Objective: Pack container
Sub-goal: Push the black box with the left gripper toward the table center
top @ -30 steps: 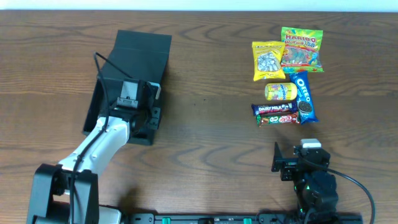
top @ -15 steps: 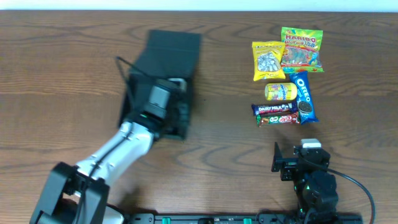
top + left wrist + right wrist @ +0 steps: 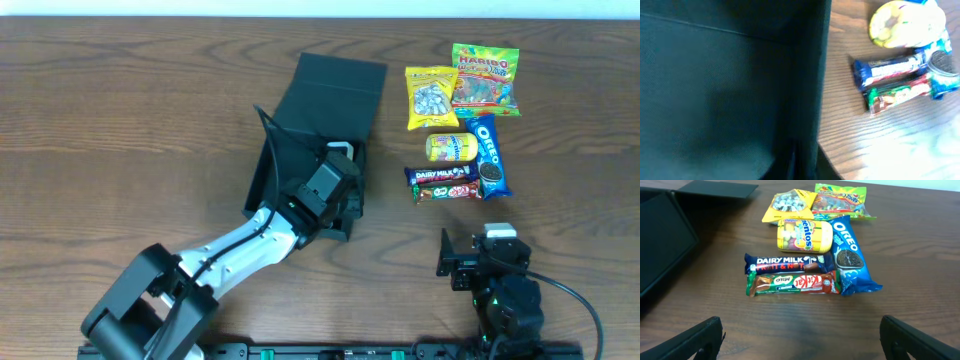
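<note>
The container (image 3: 340, 85) is a dark teal-black box with its flap lid open toward the back, lying mid-table. My left gripper (image 3: 335, 195) is shut on its right wall near the front corner. In the left wrist view the container's inside (image 3: 715, 90) fills the left, and the jaws (image 3: 795, 160) straddle the wall at the bottom edge. My right gripper (image 3: 470, 265) is open and empty near the front edge. Its fingers (image 3: 800, 340) show at both lower corners, short of the snacks. The container's edge (image 3: 660, 240) shows at left.
Snack packets lie right of the container: Haribo bag (image 3: 485, 78), yellow candy bag (image 3: 431, 96), Mentos tub (image 3: 452, 147), Oreo pack (image 3: 490, 155), Dairy Milk bar (image 3: 440, 174) and KitKat bar (image 3: 447, 190). The bars lie closest to the container's wall (image 3: 887, 70).
My left gripper has dragged the container to the right, from the table's left part to beside the snacks, and it has turned slightly. The right arm has not moved.
</note>
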Motion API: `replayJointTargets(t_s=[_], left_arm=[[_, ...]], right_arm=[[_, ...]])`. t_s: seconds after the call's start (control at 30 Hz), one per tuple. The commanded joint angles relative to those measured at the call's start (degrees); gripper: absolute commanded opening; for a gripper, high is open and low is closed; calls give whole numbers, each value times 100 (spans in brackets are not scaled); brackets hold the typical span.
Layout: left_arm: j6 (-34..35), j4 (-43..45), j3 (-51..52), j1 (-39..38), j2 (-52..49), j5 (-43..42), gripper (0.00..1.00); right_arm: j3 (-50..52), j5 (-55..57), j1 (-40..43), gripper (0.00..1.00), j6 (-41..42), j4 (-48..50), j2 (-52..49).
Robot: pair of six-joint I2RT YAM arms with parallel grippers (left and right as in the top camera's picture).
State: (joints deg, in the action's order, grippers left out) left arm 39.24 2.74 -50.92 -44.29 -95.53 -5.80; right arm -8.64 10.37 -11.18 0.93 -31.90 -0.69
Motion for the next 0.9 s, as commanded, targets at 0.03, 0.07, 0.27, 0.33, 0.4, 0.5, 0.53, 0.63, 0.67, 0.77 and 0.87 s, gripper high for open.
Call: replayJointTargets(t_s=[0.03, 0.07, 0.27, 0.33, 0.4, 0.5, 0.53, 0.63, 0.67, 0.77, 0.87], left_arm=[[-186, 42, -420, -66, -22, -531, 81], [-411, -7, -522, -63, 15, -754, 95], [-1665, -1165, -1115, -59, 874, -225, 95], [-2041, -1812, -1257, -28, 1349, 577, 95], [-2282, -2588, -1294, 120, 1897, 1810, 95], [-2500, -3606, -1294, 723, 2312, 2629, 95], [-2612, -3788, -1287, 962, 2323, 2498, 95], [-2911, -3908, -1147, 1637, 2214, 1694, 96], [-2968, -3871, -1062, 1836, 2146, 1510, 95], [-3191, -3729, -855, 2345, 1803, 1008, 96], [-3779, -3633, -804, 2605, 1386, 116, 95]], right_arm=[[7, 98, -15, 99, -59, -17, 37], [7, 98, -15, 99, -59, -17, 37], [7, 98, -15, 99, -59, -17, 37], [7, 98, -15, 99, -59, -17, 37], [7, 98, -15, 99, -59, -20, 37], [7, 98, -15, 99, -59, -20, 37], [7, 98, -15, 99, -59, -20, 37], [7, 98, -15, 99, -59, -20, 37], [7, 98, -15, 99, -59, -17, 37], [7, 98, -15, 99, -59, -17, 37], [7, 98, -15, 99, -59, -20, 37]])
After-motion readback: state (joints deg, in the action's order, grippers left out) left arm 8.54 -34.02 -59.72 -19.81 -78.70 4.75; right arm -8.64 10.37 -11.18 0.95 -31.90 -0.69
